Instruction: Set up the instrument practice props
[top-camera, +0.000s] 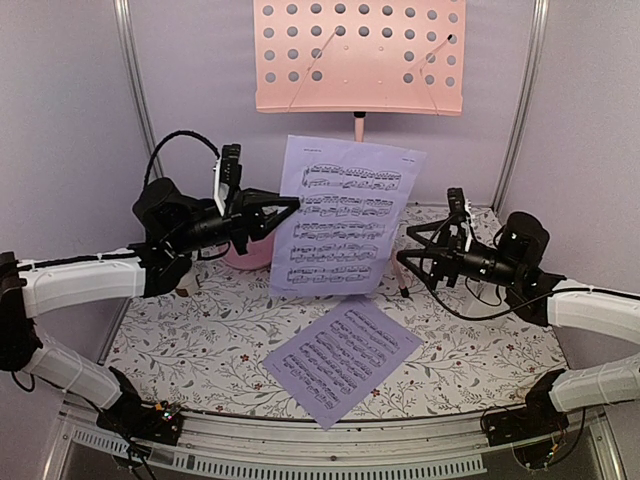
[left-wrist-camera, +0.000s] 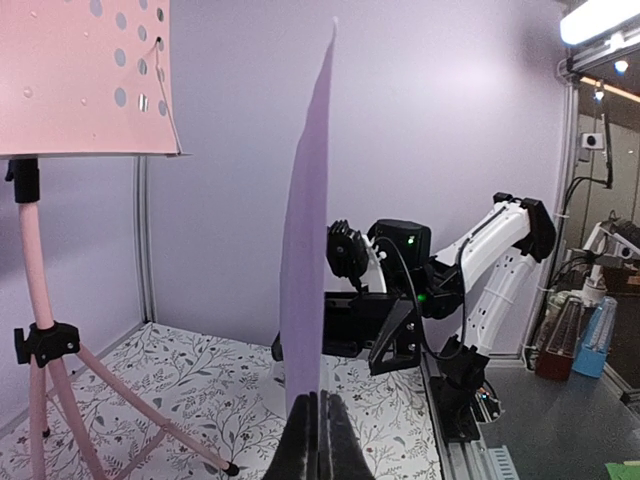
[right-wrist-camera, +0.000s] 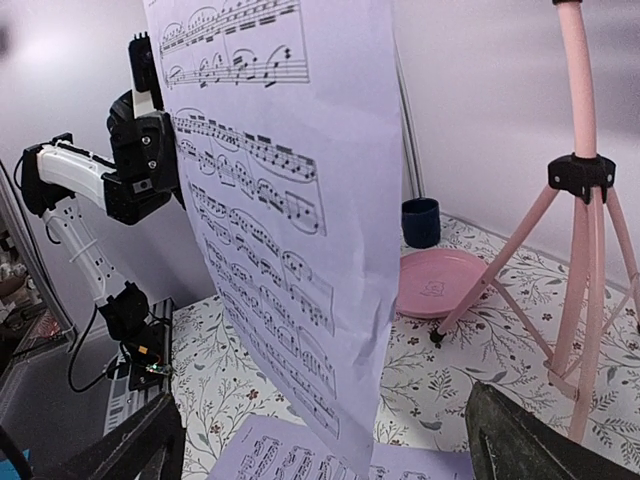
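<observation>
Left jaws pinch upright sheet (top-camera: 345, 215); right jaws wide, sheet just ahead.

Pink perforated stand (top-camera: 360, 55) upright at the back on its tripod, one lavender printed page (top-camera: 345, 215) upright in midair before it, pinched at its left edge, second page (top-camera: 342, 360) flat and askew on the table (top-camera: 200, 330) nearer the front.

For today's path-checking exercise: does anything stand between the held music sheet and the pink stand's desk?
Nothing visible does. The left gripper holds the sheet upright in the air, in front of the desk, with open space between them.
</observation>
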